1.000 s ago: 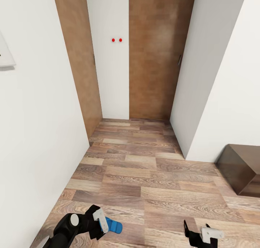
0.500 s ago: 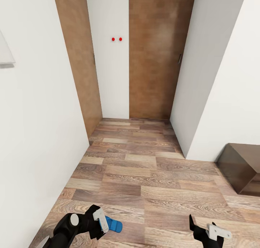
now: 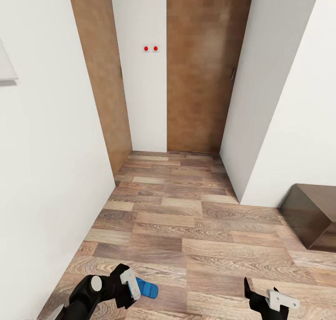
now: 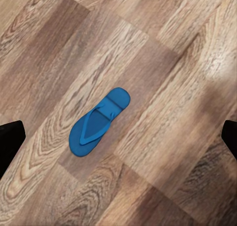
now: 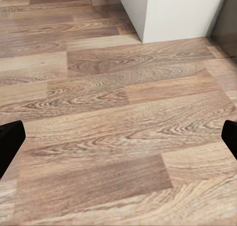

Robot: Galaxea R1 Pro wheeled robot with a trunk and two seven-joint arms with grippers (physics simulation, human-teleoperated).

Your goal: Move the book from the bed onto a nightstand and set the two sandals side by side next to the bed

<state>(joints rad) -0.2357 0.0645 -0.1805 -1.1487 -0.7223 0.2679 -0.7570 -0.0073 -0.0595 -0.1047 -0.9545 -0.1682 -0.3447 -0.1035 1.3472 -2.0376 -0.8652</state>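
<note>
Wood-plank floor [image 3: 186, 226] runs between white walls toward brown doors. We hold our left gripper [image 4: 118, 137] with jaws spread wide, poised directly above one sandal [image 4: 98, 122], presumably to pick it up. Our right gripper [image 5: 118, 137] hangs open over bare planks. That sandal lies flat, bright blue, sole down, straps showing.

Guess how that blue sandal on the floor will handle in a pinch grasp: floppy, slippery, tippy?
The sandal looks thin and flat, so it will probably flex and droop if pinched at one end. Lying sole-down on the wood floor, it should not roll or tip. It probably slides when nudged. The left gripper is open above it.
</note>
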